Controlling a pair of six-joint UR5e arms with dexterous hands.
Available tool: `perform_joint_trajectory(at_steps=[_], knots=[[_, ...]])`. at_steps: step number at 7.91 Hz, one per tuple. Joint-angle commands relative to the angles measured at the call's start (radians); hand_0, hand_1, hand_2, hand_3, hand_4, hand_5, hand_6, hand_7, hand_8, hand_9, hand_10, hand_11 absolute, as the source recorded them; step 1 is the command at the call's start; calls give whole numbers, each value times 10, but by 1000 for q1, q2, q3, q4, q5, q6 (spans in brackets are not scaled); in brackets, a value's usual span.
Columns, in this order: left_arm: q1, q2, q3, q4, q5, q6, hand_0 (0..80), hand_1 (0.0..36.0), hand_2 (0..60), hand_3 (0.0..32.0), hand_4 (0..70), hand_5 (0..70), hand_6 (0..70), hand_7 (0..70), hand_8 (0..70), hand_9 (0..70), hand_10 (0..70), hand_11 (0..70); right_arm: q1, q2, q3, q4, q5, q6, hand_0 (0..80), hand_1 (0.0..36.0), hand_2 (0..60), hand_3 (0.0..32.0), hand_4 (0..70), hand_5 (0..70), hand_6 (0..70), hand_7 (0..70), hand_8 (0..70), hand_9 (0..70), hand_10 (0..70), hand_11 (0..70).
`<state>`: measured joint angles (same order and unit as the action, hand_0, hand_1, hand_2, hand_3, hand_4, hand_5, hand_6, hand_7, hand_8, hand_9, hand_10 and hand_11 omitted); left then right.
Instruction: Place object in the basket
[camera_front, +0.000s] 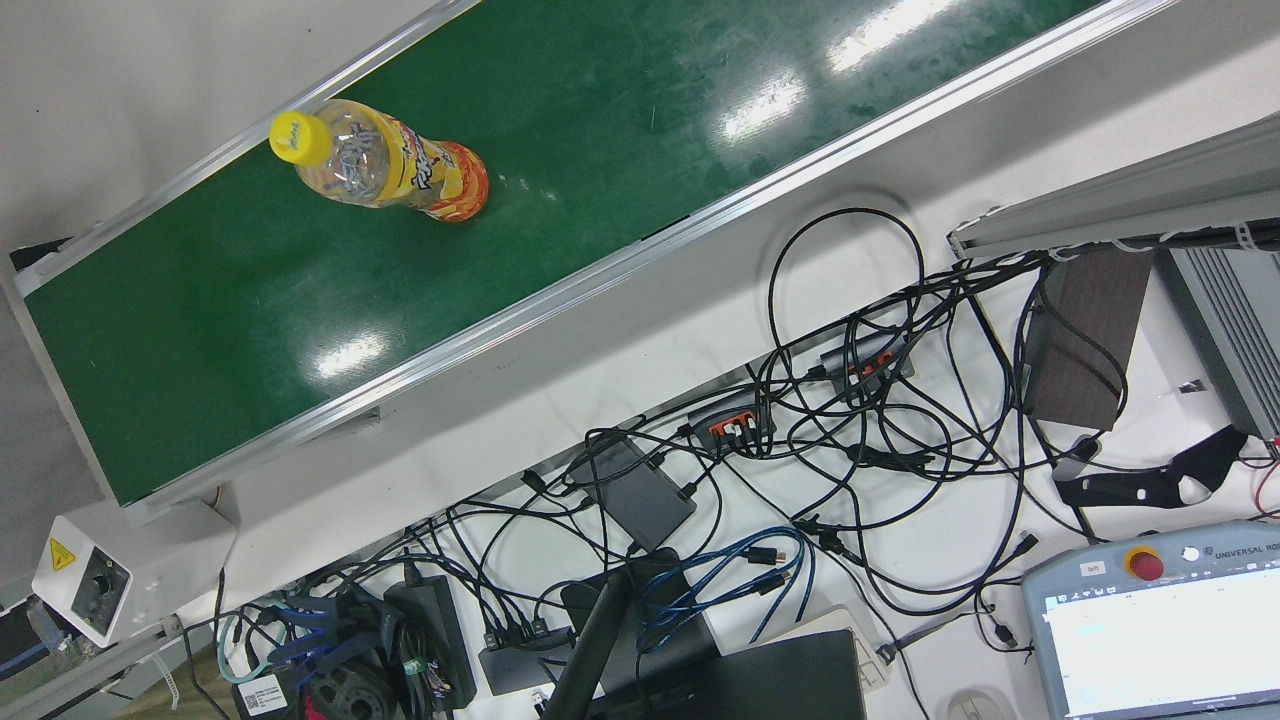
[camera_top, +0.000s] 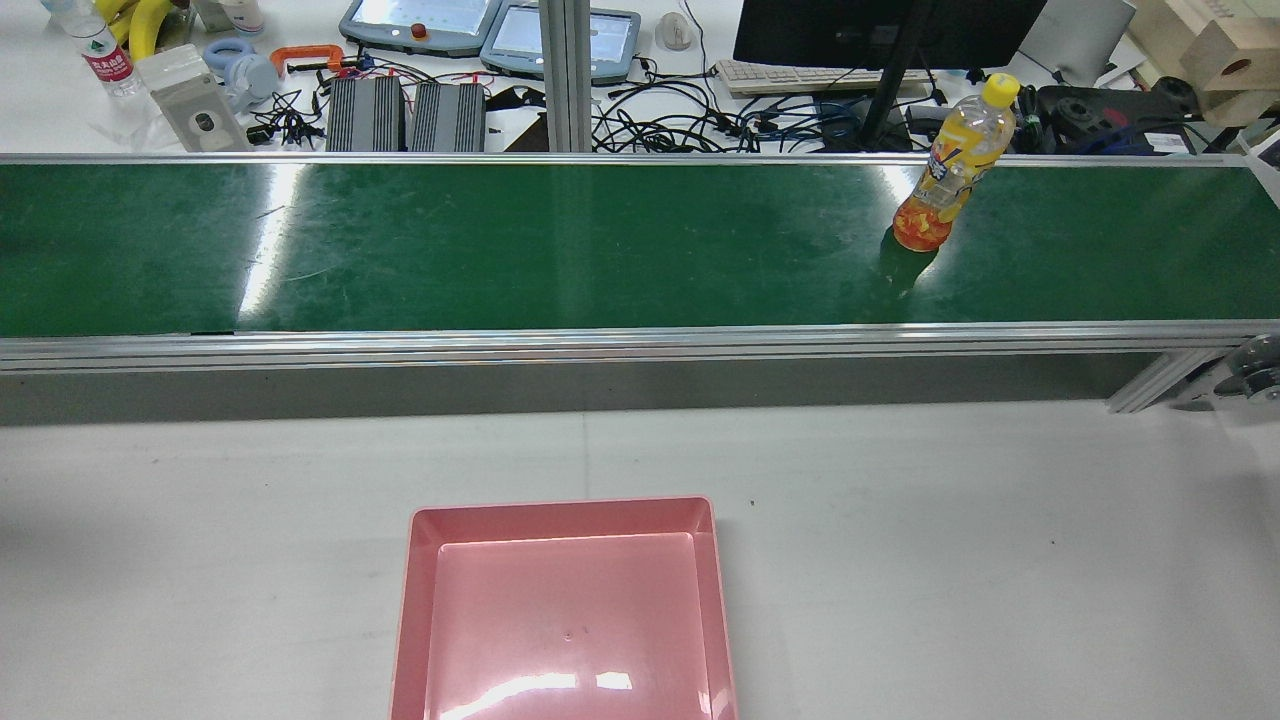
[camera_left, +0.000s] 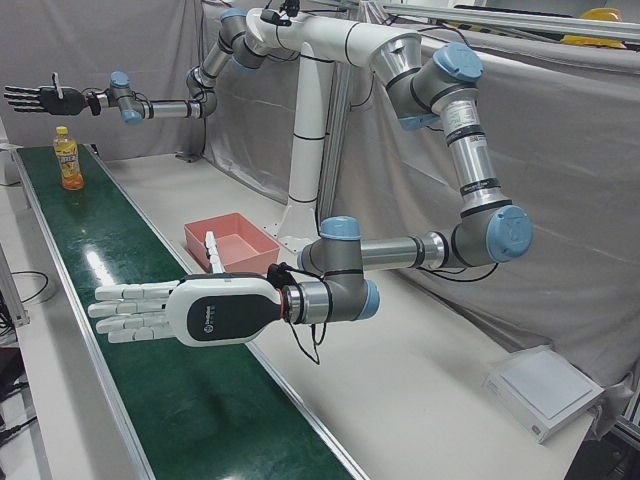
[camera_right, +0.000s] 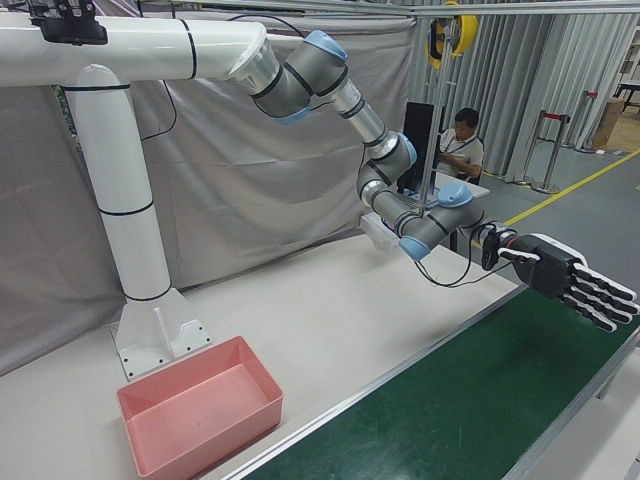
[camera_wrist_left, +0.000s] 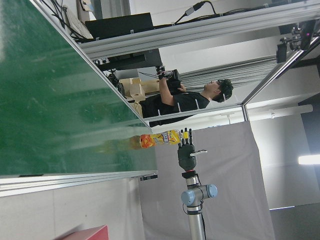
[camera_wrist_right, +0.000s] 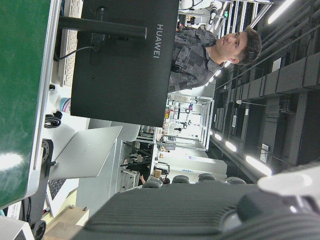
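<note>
Green conveyor belt (camera_front: 600, 150) fills the front view, and we see the orange drink bottle (camera_front: 390, 165) standing upright on it near one end, no arm in frame. Rear view: bottle sits on the belt far to the robot's right, the pink basket (camera_top: 560, 510) is empty on the white table near centre, well apart from it, and no hands show. Left-front view: left hand (camera_left: 170, 310) hovers over the belt's near end, fingers stretched flat, holding nothing; right hand (camera_left: 40, 98) hangs well beyond the bottle, also spread and empty. Right-front view: same left hand, flat and spread over the belt, basket well off. Left hand view: bottle with the right hand well behind it. Right hand view: only a monitor (camera_wrist_right: 125, 60) and a person, no bottle. We judge this the reach step, grasp not yet made; next a hand needs to get to the bottle's body and wrap it without tipping it.
</note>
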<state>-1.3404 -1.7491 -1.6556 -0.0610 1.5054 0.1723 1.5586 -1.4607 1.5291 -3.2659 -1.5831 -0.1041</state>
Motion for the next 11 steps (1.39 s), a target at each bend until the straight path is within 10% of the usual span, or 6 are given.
perform_joint_trajectory(at_steps=[1,11], knots=[[-5,29,-32,-2,-1,-10,454,98,1,0,0,42,0,0,0,5,29,56,0,-1,-1,-1,0,0,0,0,0,0,0,0,0,0,0,0,0,0],[4,68,-10,-48,33,-57,460,107,0,0,0,19,0,0,0,0,52,91,1,-1,0,-1,0,0,0,0,0,0,0,0,0,0,0,0,0,0]])
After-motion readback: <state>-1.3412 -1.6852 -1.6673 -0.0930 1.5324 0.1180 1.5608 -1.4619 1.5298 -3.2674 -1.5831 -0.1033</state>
